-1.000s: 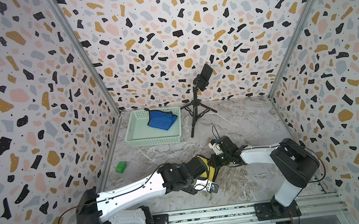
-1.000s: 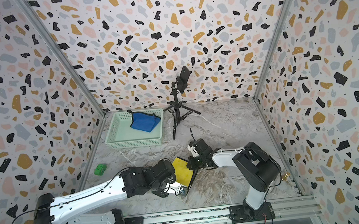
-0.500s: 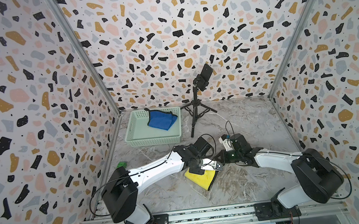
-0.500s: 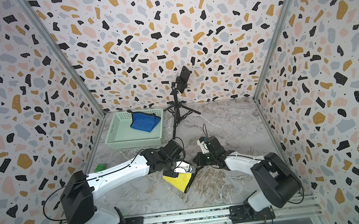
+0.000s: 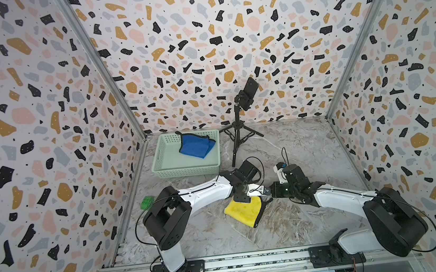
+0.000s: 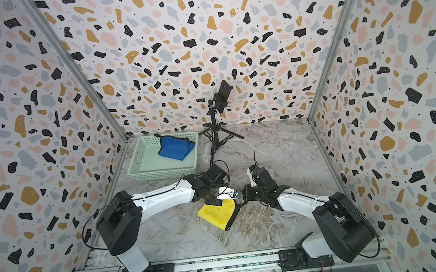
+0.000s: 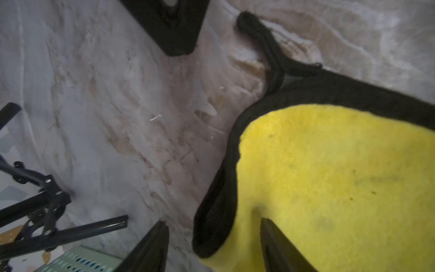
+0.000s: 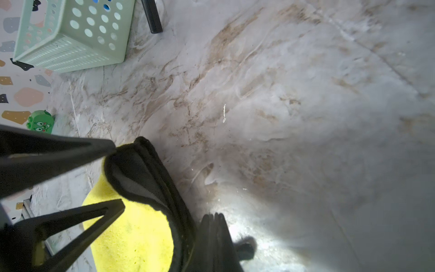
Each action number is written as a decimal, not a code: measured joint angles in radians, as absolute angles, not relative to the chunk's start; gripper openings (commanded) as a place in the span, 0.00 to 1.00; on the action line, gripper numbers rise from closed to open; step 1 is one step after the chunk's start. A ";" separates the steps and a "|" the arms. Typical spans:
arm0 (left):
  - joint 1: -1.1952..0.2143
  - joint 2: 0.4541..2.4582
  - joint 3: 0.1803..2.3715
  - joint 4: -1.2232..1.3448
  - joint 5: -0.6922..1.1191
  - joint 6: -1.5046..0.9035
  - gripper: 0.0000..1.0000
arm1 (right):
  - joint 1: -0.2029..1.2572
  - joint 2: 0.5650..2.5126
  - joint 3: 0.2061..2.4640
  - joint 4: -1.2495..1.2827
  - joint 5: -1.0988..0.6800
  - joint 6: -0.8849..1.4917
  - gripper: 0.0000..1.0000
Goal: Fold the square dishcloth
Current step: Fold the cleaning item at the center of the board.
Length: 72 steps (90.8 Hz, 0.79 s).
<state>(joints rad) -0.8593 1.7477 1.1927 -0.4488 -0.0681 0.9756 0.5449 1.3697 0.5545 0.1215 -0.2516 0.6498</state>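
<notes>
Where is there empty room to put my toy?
Bare marble tabletop lies between the black tripod and the right terrazzo wall, and between the yellow dishcloth and the metal front rail. Crowded where the left gripper and right gripper meet.

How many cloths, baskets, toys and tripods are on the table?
Cloths: 2 (yellow cloth, blue cloth)
Basket: 1
Green toy: 1
Tripod: 1
Total: 5

In both top views, cannot see the far corner of the yellow, black-edged plush dishcloth (image 5: 242, 212), covered by the black left gripper (image 5: 242, 198). Cut off by the frame in the left wrist view. Too small there for detail: green toy block (image 5: 146, 202).
</notes>
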 measured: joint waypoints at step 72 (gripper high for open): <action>-0.767 1.893 1.203 -0.388 -0.118 0.799 0.44 | 0.610 1.276 0.437 0.254 -0.396 0.818 0.00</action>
